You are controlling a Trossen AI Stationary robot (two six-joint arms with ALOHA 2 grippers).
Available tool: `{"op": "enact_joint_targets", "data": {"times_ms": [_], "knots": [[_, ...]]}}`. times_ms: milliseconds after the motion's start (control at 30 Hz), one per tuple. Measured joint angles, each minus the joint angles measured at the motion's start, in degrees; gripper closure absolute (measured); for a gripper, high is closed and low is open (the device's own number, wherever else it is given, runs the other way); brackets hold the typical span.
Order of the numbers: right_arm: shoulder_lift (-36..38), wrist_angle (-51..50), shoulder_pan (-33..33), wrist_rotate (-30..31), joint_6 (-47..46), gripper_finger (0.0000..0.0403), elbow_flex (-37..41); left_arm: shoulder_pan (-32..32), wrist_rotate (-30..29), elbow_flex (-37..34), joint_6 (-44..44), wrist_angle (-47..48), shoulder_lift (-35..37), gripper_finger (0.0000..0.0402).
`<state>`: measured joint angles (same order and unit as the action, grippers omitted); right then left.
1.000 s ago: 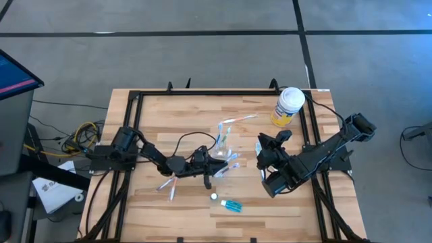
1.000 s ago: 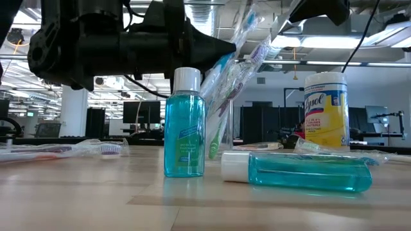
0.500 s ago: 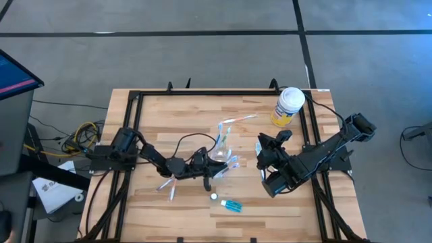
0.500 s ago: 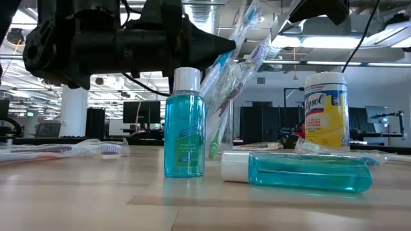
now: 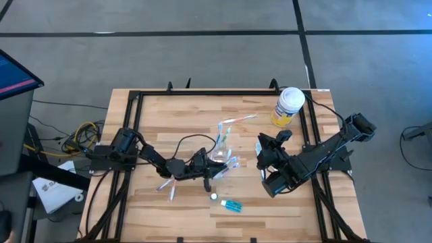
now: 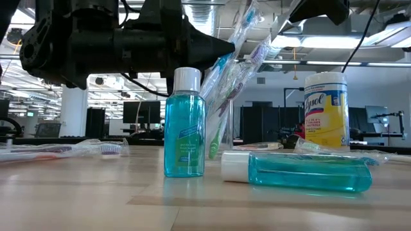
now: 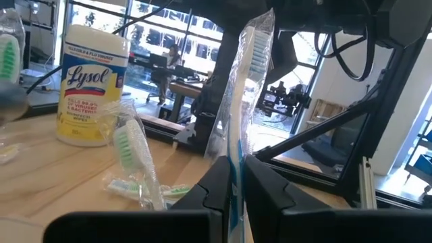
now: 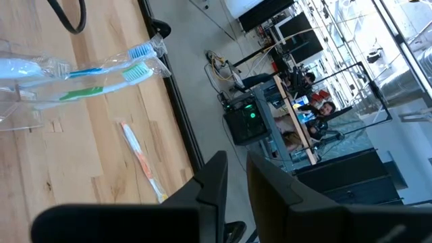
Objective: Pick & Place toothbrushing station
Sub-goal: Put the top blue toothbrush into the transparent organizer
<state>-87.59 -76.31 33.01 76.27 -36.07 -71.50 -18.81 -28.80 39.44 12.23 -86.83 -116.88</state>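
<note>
left gripper (image 7: 236, 177) clenched on wrapped toothbrush (image 7: 246, 88) mid frame by clear tumbler (image 5: 223, 150), right gripper (image 8: 236, 177) nearly closed, grasping nothing, right of centre

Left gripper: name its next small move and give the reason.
Probably carry the wrapped toothbrush over the clear tumbler and lower it in. The left gripper is shut on it, raised off the table, and the tumbler beside it already holds several brushes.

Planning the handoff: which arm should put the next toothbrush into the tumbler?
Left. Its jaws are shut on a wrapped toothbrush right beside the tumbler; the right gripper holds nothing.
</note>
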Motion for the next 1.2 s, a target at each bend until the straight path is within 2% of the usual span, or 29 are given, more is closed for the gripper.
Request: {"op": "enact_joint_targets", "data": {"times_ms": [333, 533, 967, 1200], "knots": [[0.0, 0.0, 0.0, 0.0, -1.1, 0.0355, 0.0, 0.0, -1.2, 0.0, -0.4, 2.0, -0.1, 0.0379], [0.0, 0.0, 0.0, 0.0, -1.5, 0.0355, 0.0, 0.2, -1.4, 0.0, 1.4, 2.0, -2.5, 0.0379], [0.0, 0.0, 0.0, 0.0, -1.5, 0.0355, 0.0, 0.5, -1.4, 0.0, 1.7, 1.8, -2.4, 0.0346], [0.0, 0.2, 0.0, 0.0, -2.0, 0.0355, 0.0, 0.8, -0.8, 0.1, 1.7, 1.3, -1.5, 0.0349]]}}
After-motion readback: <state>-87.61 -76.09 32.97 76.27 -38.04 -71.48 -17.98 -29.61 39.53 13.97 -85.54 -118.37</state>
